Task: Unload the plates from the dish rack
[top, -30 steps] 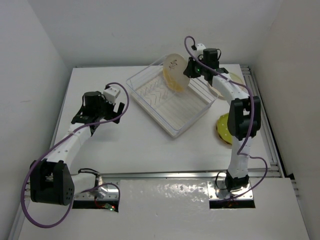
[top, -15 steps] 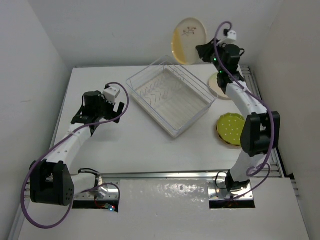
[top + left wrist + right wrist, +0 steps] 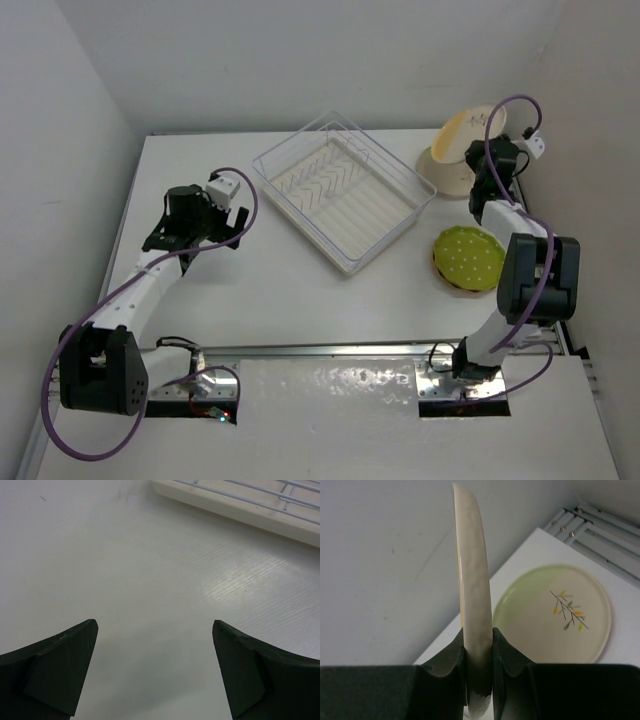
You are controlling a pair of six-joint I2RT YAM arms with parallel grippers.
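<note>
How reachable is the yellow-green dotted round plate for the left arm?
Probably not: the yellow-green dotted plate lies on the far right, beyond the white wire-rimmed dish rack, while the open left gripper hovers left of the rack.

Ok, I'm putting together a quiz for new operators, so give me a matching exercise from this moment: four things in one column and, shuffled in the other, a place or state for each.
Column 1
1. dish rack
2. green dotted plate
3. cream plate
4. left claw

Column 2
A. open, over bare table
B. pinched on edge in the right claw
C. holds no plates
D. lying flat, to the right of the rack

Pairs: 1-C, 2-D, 3-B, 4-A
</note>
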